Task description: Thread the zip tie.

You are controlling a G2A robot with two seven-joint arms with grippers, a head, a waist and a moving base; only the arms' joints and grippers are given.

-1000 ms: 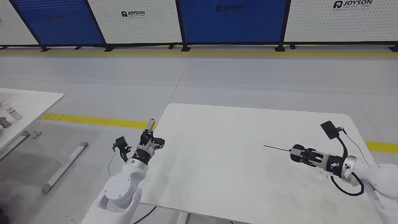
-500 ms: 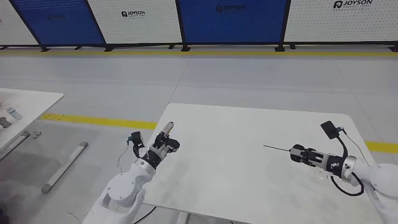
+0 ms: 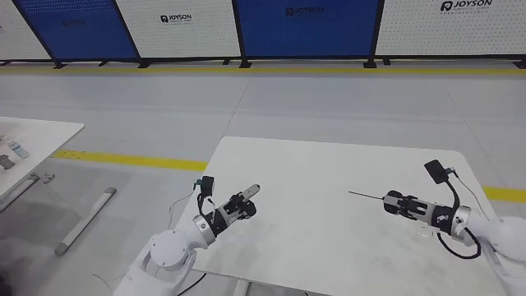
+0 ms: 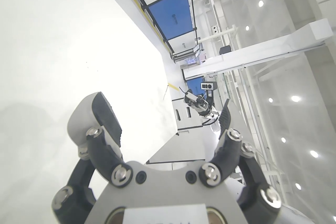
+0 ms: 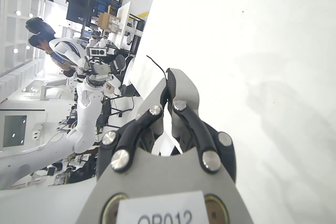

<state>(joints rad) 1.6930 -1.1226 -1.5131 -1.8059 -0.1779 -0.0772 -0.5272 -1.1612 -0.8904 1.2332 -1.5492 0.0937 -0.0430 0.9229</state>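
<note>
A thin black zip tie (image 3: 365, 196) sticks out from my right gripper (image 3: 386, 203), over the right part of the white table (image 3: 312, 173). In the right wrist view the right gripper (image 5: 168, 78) is shut on the zip tie (image 5: 156, 64), whose free end curves out past the fingertips. My left gripper (image 3: 246, 197) hovers over the table's front left part, pointing toward the right arm. In the left wrist view the left gripper (image 4: 168, 114) is open with nothing between its fingers; the right gripper (image 4: 190, 97) and the zip tie (image 4: 165, 92) show far off across the table.
Blue and white pegboard panels (image 3: 304, 12) stand at the far side of the floor. A second white table (image 3: 33, 140) with small items is at the left. The table's middle is bare.
My left arm has swung from the table's left edge inward over the table, turning to point right. The right arm and the zip tie have not moved.
</note>
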